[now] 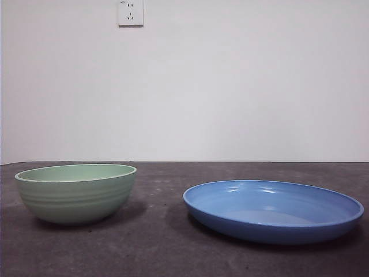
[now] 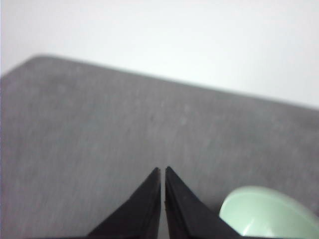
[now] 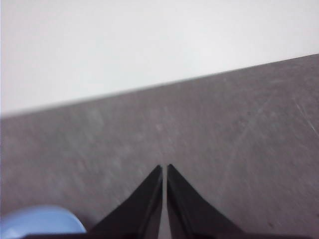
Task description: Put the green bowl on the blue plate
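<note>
Grey table [image 1: 173, 254] bears green bowl [image 1: 76, 193] apart from blue plate [image 1: 273, 210]; only wrist views show both grippers' fingers pressed together.

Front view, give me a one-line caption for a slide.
Green bowl and blue plate sit apart on the gray table, neither hand in sight.

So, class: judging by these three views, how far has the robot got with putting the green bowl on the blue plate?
Nothing is done yet. The green bowl sits on the table apart from the empty blue plate. The left gripper and right gripper are shut and hold nothing. Grasping, lifting and placing remain.
</note>
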